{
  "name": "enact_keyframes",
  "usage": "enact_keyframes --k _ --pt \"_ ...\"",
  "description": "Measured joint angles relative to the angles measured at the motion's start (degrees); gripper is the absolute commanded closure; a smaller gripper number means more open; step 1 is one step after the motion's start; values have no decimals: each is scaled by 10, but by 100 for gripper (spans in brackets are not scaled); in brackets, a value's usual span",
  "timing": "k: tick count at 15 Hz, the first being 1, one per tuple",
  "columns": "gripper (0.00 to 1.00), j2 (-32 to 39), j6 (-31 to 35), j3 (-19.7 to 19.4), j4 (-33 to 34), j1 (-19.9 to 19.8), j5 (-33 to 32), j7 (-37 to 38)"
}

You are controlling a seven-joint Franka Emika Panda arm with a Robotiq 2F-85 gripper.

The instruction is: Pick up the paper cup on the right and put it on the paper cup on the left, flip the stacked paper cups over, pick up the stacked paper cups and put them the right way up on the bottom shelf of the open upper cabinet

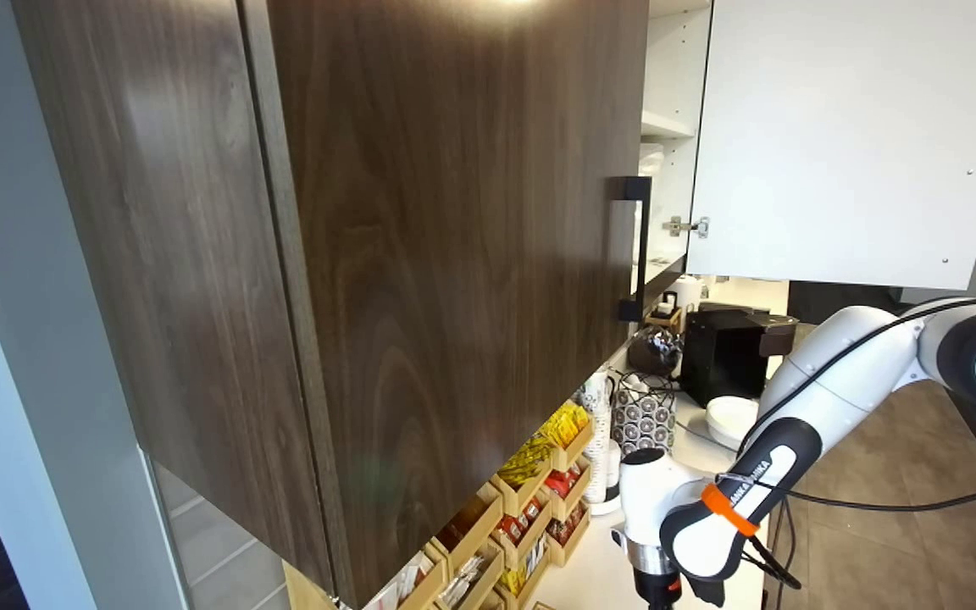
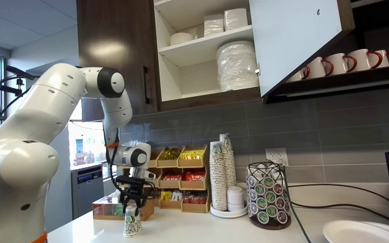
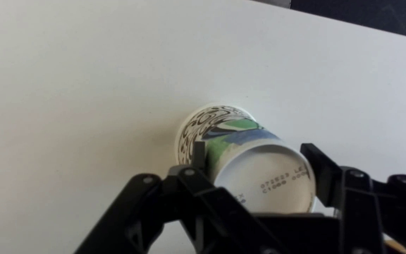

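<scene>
Gripper (image 3: 254,151) straddles upturned paper cup (image 3: 259,165), fingers (image 3: 198,155) one each side; can't say whether the pads press the wall or only flank it. Cup is base up, code printed on the base, green, blue and dark swirl print on the side, rim down at the white counter (image 3: 65,70). Can't say if another cup is nested inside. Arm (image 2: 59,87) at left of an exterior view, orange band (image 2: 111,145) near its wrist end. Just behind the cup: low clear-lidded box (image 2: 110,217). Beyond, wooden organizer (image 2: 189,185) with yellow packets (image 2: 192,154) and red packets (image 2: 194,176). Right of that, tall cup towers (image 2: 218,182) and white tubs (image 2: 235,199) on a round tray (image 2: 219,214), then pod rack (image 2: 271,225). White dish (image 2: 360,231) at lower right corner. Up above, well apart from the cup: upper cabinet (image 2: 198,79), door (image 2: 282,40) open, pale inside. Plastic-wrapped white stack (image 2: 237,67) sits at right on its bottom shelf (image 2: 201,101), white packs (image 2: 235,19) on the shelf above (image 2: 198,54). Mugs (image 2: 335,64) with red handles on a dark shelf (image 2: 343,81) right of the door. Large brown door (image 1: 471,254) with black bar handle (image 1: 642,254) fills much of an exterior view.
</scene>
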Motion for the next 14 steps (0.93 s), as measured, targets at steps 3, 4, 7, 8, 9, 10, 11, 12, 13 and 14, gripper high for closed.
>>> enact_keyframes --k 3,4,7,8,9,10,11,12,13,14 --pt "57 -4 1 -11 1 0 -6 11" --pt "57 -9 1 -18 1 2 -17 25" --pt "57 -40 -5 -44 -7 15 -74 87" --pt "57 -55 -15 -53 -9 23 -99 113" --pt "57 -68 -32 -61 -10 31 -124 140" --pt "57 -81 -53 -68 -10 40 -153 172" --pt "57 -92 -75 -74 -9 48 -181 202" --pt "57 -100 -100 -78 -8 54 -209 232" --pt "57 -105 -126 -79 -7 60 -234 260" --pt "57 -106 -153 -80 -4 64 -256 286"
